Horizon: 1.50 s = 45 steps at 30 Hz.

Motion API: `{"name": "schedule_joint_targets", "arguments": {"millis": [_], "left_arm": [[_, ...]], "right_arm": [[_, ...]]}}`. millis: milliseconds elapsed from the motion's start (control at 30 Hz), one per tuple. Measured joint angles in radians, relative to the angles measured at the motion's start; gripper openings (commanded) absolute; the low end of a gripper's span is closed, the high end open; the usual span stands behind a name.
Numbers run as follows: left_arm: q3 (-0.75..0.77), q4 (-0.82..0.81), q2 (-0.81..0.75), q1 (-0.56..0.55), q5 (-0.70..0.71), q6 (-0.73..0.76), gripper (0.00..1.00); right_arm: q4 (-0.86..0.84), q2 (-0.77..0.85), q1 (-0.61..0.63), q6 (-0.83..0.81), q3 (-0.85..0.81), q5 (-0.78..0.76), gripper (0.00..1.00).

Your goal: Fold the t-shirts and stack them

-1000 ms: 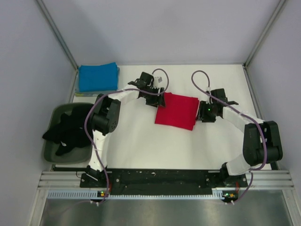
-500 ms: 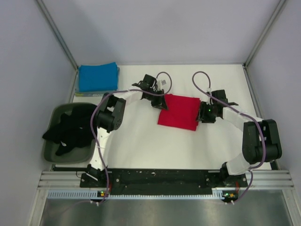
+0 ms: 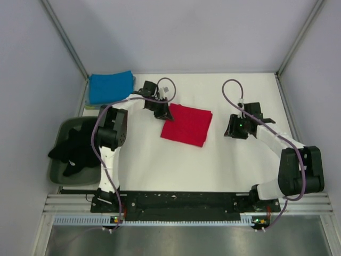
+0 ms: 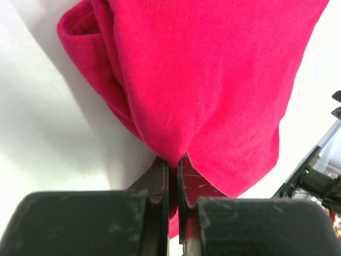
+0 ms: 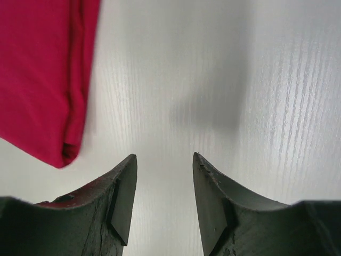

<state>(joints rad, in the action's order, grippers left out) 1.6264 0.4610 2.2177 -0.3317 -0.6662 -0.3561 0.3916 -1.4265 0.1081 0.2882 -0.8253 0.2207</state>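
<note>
Blue t-shirt [image 3: 110,87] lies folded beyond the tub [image 3: 57,175]; black t-shirt [image 3: 77,149] is heaped inside it. My left jaws clamp the folded red t-shirt [image 3: 186,125], right jaws apart.

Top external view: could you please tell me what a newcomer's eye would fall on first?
The folded red t-shirt in the centre, its edge pinched by the left gripper, jaws shut. Next, the folded blue t-shirt at the far left corner and black garments spilling from the tub.
</note>
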Motion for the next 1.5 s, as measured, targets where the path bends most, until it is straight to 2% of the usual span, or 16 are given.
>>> {"name": "schedule_joint_targets", "arguments": {"millis": [133, 200, 267, 300, 333, 500, 900, 1100, 1333, 1500], "left_arm": [[-0.001, 0.062, -0.052, 0.077, 0.069, 0.074, 0.00], [0.001, 0.095, -0.074, 0.114, 0.108, 0.121, 0.00], [0.011, 0.129, -0.083, 0.148, 0.149, 0.163, 0.00], [0.021, 0.145, -0.084, 0.163, 0.170, 0.186, 0.00], [0.029, 0.156, -0.084, 0.173, 0.185, 0.204, 0.00], [0.092, 0.217, -0.089, 0.214, 0.281, 0.302, 0.00], [0.242, 0.283, -0.122, 0.212, 0.481, 0.489, 0.00], [0.324, 0.319, -0.120, 0.212, 0.549, 0.539, 0.00], [0.562, 0.386, -0.052, 0.197, 0.623, 0.570, 0.00], [0.581, 0.393, -0.048, 0.182, 0.698, 0.600, 0.00]], "right_arm": [[0.017, 0.019, 0.000, -0.008, 0.000, -0.012, 0.52], [0.024, 0.030, 0.000, -0.010, 0.000, -0.016, 0.59], [0.032, 0.040, 0.000, -0.016, 0.000, -0.022, 0.73], [0.037, 0.045, 0.000, -0.020, 0.000, -0.027, 0.83], [0.043, 0.050, 0.000, -0.027, 0.000, -0.035, 0.99], [0.060, 0.070, 0.000, -0.043, 0.000, -0.064, 0.99], [0.079, 0.108, 0.000, -0.061, 0.000, -0.097, 0.99], [0.089, 0.108, 0.000, -0.071, 0.000, -0.104, 0.99], [0.090, 0.108, 0.000, -0.078, 0.000, -0.121, 0.99], [0.090, 0.108, 0.000, -0.079, 0.000, -0.143, 0.99]]}}
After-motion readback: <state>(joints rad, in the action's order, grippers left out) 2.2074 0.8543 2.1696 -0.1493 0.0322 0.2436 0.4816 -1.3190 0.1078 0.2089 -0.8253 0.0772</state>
